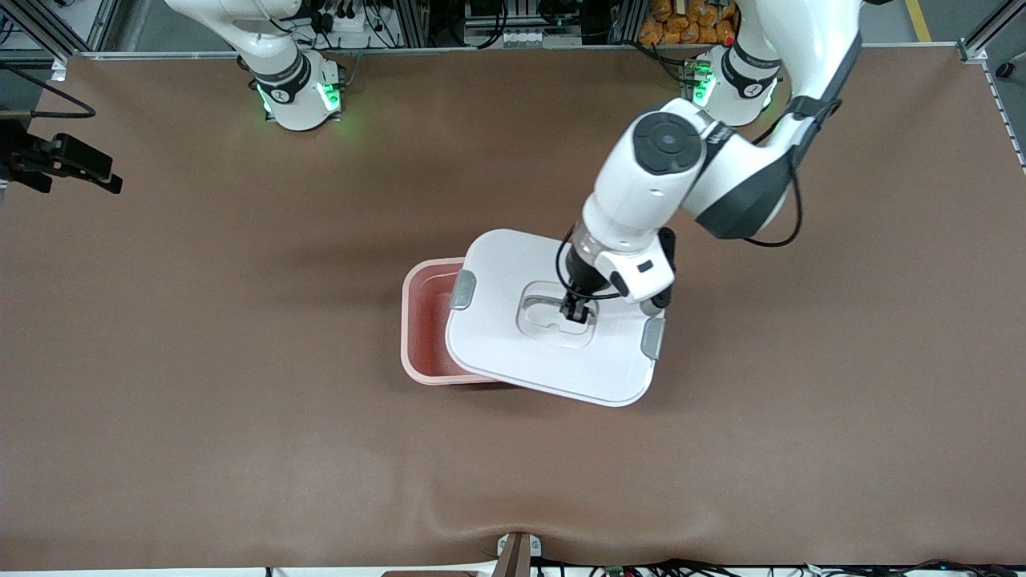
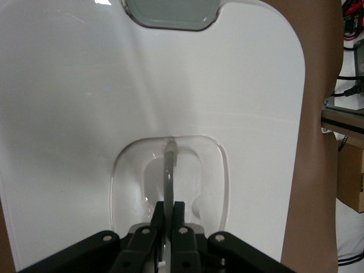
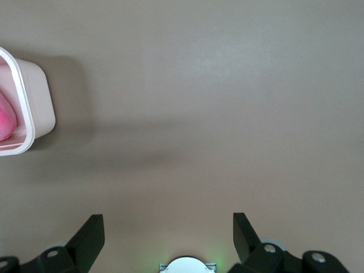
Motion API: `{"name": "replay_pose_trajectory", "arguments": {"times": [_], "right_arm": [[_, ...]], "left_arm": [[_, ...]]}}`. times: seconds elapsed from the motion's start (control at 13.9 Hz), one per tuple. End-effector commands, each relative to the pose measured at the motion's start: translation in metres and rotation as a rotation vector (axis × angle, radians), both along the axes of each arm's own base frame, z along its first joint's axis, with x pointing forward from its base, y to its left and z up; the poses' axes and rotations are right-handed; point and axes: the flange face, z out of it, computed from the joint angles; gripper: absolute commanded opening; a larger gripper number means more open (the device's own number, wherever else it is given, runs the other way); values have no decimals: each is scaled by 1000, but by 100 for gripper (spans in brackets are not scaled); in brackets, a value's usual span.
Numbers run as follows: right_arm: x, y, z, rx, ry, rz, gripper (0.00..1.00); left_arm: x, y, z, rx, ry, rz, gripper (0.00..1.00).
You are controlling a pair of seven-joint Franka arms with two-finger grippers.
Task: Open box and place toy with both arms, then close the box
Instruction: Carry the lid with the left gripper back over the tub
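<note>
Left gripper (image 1: 575, 311): over the middle of the lid; jaws pinched tight on the lid's raised grey handle (image 2: 169, 182), which stands upright between the black fingers (image 2: 177, 219) in the left wrist view.

Lid (image 1: 513, 336): flat, white, with a grey clip (image 1: 462, 289) at one end and another (image 1: 653, 337) at the other; held skewed over the box, shifted toward the left arm's end of the table, so that it covers most of the opening; whether it touches the rim cannot be told.

Box (image 1: 417, 320): pink tub near the middle of the brown table (image 1: 200, 361); only its end toward the right arm's end of the table shows uncovered.

Toy (image 3: 4, 119): hot-pink mass lying inside the box; only an edge of it shows, in the right wrist view; hidden under the lid in the front view.

Right gripper (image 3: 169, 234): jaws spread wide, holding nothing; over bare table, apart from the box; the right arm waits, drawn up near its base (image 1: 296, 96).
</note>
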Motion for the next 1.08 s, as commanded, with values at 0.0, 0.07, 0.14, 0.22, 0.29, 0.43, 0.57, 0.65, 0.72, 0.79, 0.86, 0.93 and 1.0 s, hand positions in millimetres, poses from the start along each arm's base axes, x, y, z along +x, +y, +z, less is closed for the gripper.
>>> {"name": "replay_pose_trajectory", "arguments": {"times": [0.0, 0.07, 0.14, 0.22, 0.29, 0.43, 0.57, 0.65, 0.72, 0.79, 0.86, 0.93, 1.0], "right_arm": [[0, -10, 8, 33, 19, -7, 100], [-1, -12, 8, 38, 20, -11, 100], [-3, -14, 9, 39, 26, -14, 100], [-4, -13, 8, 40, 35, -9, 100], [-1, -13, 5, 38, 32, -8, 100], [1, -14, 3, 37, 22, 9, 100], [6, -15, -4, 33, 29, 36, 100], [4, -19, -6, 36, 35, 47, 100], [4, -24, -7, 39, 40, 53, 100], [3, -25, -8, 40, 45, 53, 100], [3, -25, -10, 40, 48, 53, 100], [4, -26, -12, 40, 49, 52, 100], [6, -23, -18, 43, 60, 57, 100]], "left_arm": [[-5, -30, -10, -4, -39, 93, 0], [-9, -39, -16, -16, -41, 133, 0], [-11, -47, -22, -14, -57, 153, 0], [-19, -59, -33, -5, -64, 153, 0], [-27, -68, -41, 5, -64, 162, 0], [-35, -81, -57, 34, -77, 182, 0], [-41, -88, -60, 35, -84, 188, 0], [-39, -87, -60, 29, -91, 196, 0], [-42, -92, -65, 20, -87, 217, 0], [-44, -96, -68, 7, -86, 229, 0], [-41, -94, -71, 4, -94, 254, 0], [-47, -102, -74, 7, -102, 249, 0], [-48, -103, -79, 19, -109, 252, 0]]}}
